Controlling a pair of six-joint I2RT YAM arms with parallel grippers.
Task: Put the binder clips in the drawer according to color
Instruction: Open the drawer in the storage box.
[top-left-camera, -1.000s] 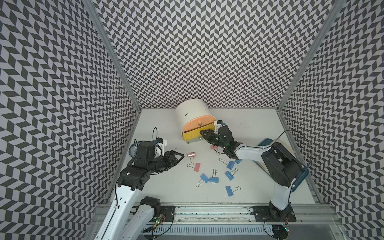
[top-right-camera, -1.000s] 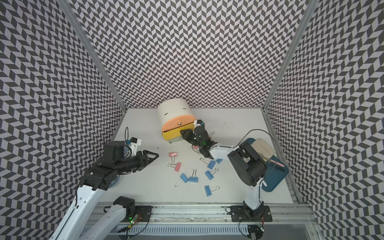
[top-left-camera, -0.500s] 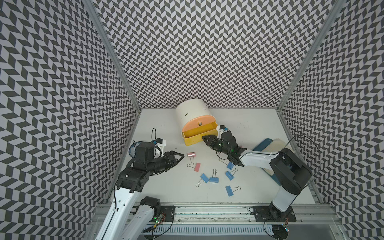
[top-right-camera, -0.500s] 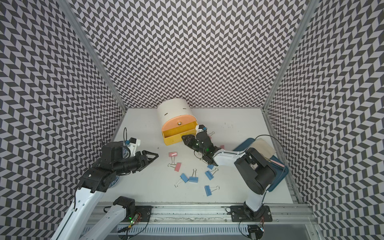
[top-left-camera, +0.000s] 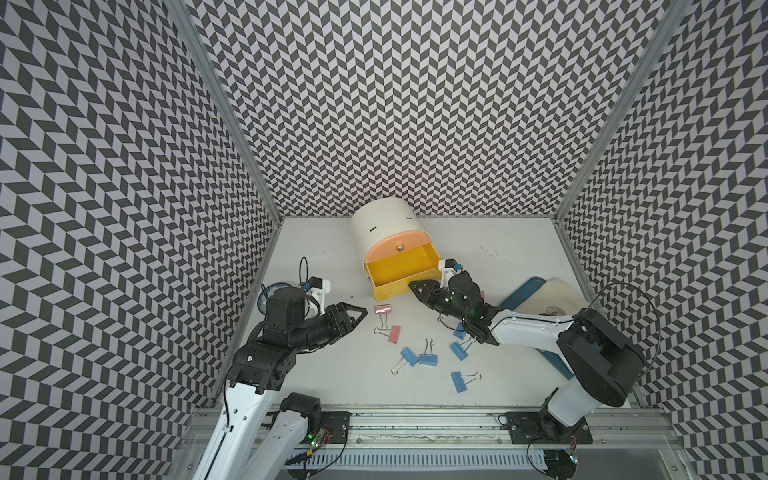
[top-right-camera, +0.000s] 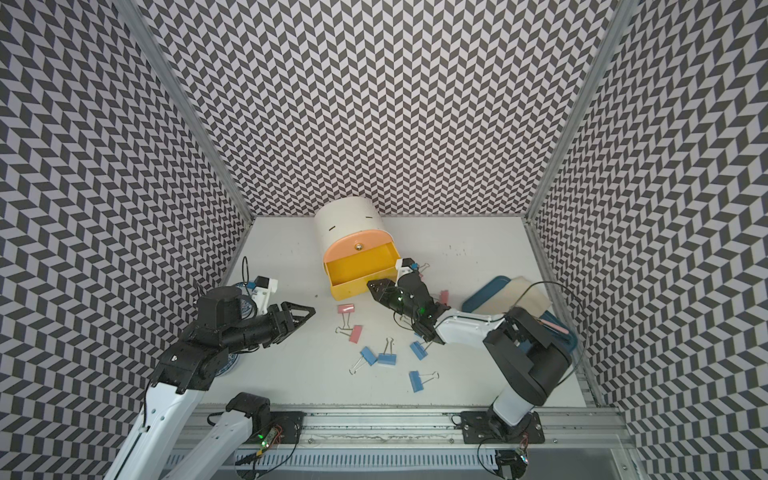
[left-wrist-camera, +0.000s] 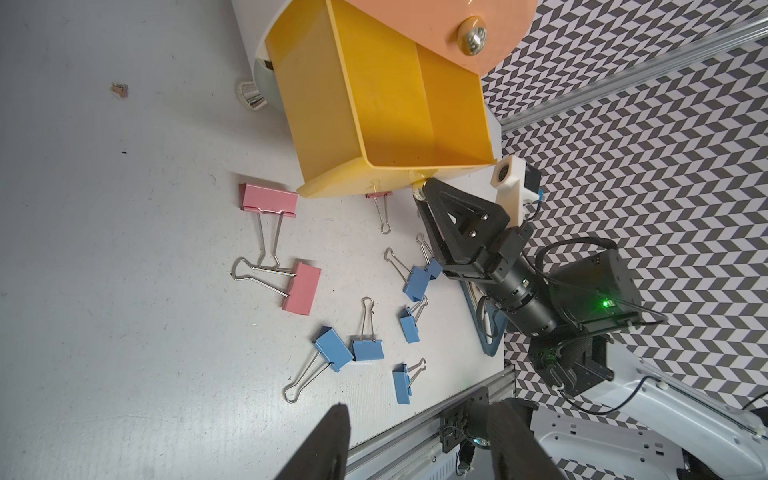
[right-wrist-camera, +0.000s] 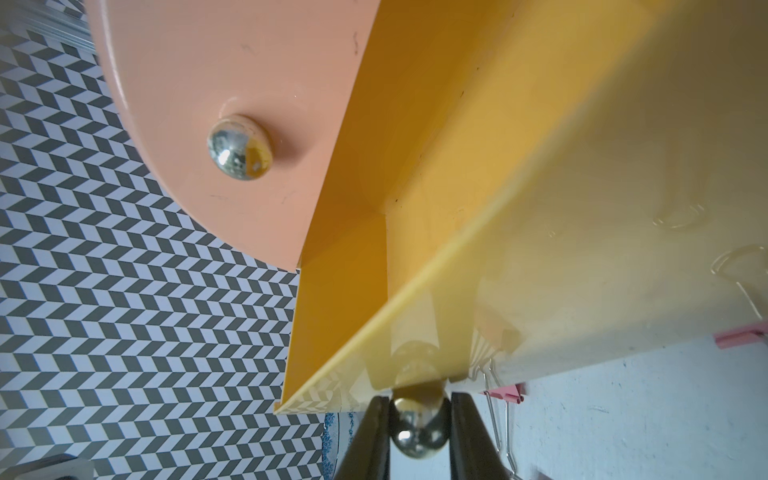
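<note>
A cream cabinet holds a peach upper drawer (top-left-camera: 397, 249) that is closed and a yellow lower drawer (top-left-camera: 390, 293) pulled out, with nothing showing inside it (left-wrist-camera: 374, 104). My right gripper (top-left-camera: 415, 286) is shut on the yellow drawer's silver knob (right-wrist-camera: 419, 428). Binder clips lie loose on the table: two pink ones (top-left-camera: 383, 309) (top-left-camera: 394, 333) and several blue ones (top-left-camera: 428, 360) (top-right-camera: 415, 380) in front of the drawer. A small pink clip (left-wrist-camera: 379, 194) lies at the drawer's front edge. My left gripper (top-left-camera: 360, 312) hovers open, with nothing between its fingers, left of the pink clips.
A blue tray (top-left-camera: 519, 291) with a beige item lies at the right, partly under my right arm. A blue-patterned plate (top-left-camera: 266, 293) sits by the left wall behind my left arm. Patterned walls enclose three sides; a metal rail (top-left-camera: 415, 419) runs along the front.
My right gripper has drawn back toward the front right, and the yellow drawer has slid out of the cabinet with it. The left arm has hardly moved.
</note>
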